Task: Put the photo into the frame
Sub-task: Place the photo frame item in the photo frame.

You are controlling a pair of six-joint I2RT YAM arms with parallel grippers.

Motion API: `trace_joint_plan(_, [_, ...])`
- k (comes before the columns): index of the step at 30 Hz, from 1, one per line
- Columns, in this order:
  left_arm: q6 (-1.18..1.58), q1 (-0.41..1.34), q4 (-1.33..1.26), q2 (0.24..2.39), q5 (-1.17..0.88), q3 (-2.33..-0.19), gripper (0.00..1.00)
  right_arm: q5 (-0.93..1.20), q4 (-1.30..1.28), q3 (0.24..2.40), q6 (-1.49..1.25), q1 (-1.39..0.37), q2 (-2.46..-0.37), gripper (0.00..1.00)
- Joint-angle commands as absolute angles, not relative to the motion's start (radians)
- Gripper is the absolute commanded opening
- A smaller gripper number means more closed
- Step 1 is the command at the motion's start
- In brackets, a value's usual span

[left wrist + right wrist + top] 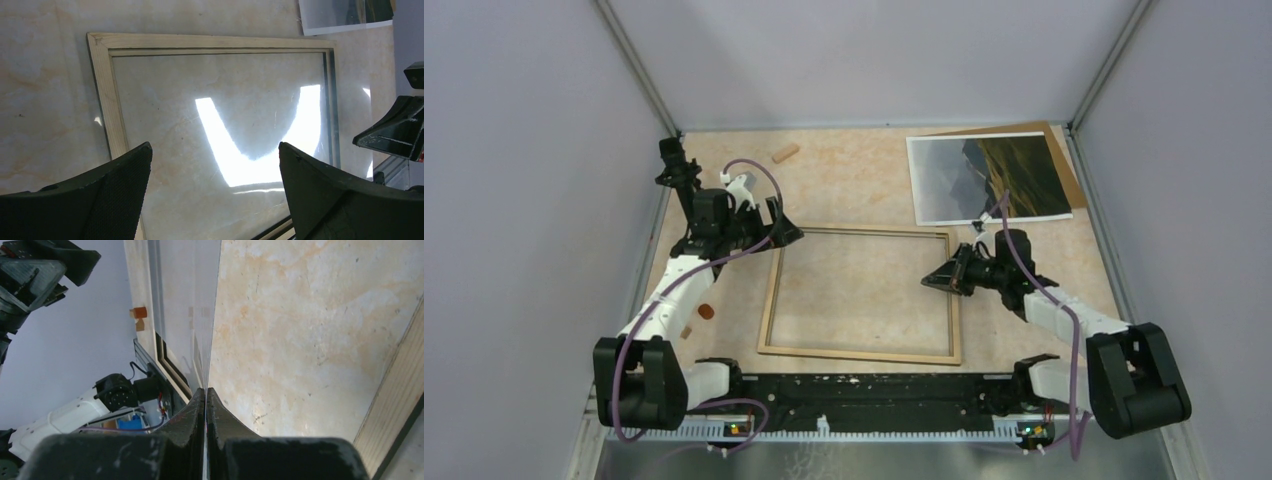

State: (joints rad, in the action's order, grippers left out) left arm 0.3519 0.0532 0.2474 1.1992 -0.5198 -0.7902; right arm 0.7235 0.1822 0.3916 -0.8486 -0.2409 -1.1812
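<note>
One pale wooden frame (pixel 859 353) lies flat mid-tabletop (pixel 854 180), face down and ready for loading. The photo (pixel 989 178) lies well apart at the far right corner, on a brown backing board (pixel 1077 183). The left jaws, spread wide, hover by the frame's far left corner, perhaps to steady it. The right jaws are pressed together on what appears to be a clear pane (pixel 225 115) at the right rail, likely to tip it up.
</note>
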Motion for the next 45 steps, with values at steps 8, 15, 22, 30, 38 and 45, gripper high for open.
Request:
trace_joint_plan(8, [0.337,0.044,0.226,1.166,-0.519,-0.796,0.98,0.79,0.087,0.351,-0.83,-0.252,-1.024,0.0])
trace_joint_plan(15, [0.337,0.044,0.224,1.169,-0.519,-0.795,0.98,0.832,0.017,0.348,-0.811,-0.252,-0.956,0.0])
trace_joint_plan(22, [0.34,0.043,0.222,1.17,-0.521,-0.793,0.98,0.883,-0.084,0.363,-0.8,-0.25,-0.869,0.0])
trace_joint_plan(30, [0.342,0.043,0.218,1.175,-0.526,-0.79,0.98,0.945,-0.17,0.377,-0.766,-0.25,-0.85,0.0])
trace_joint_plan(38, [0.341,0.043,0.219,1.169,-0.523,-0.787,0.98,0.975,-0.246,0.414,-0.703,-0.237,-0.871,0.0])
trace_joint_plan(45, [0.342,0.044,0.216,1.172,-0.528,-0.786,0.98,0.971,-0.283,0.42,-0.67,-0.199,-0.878,0.0])
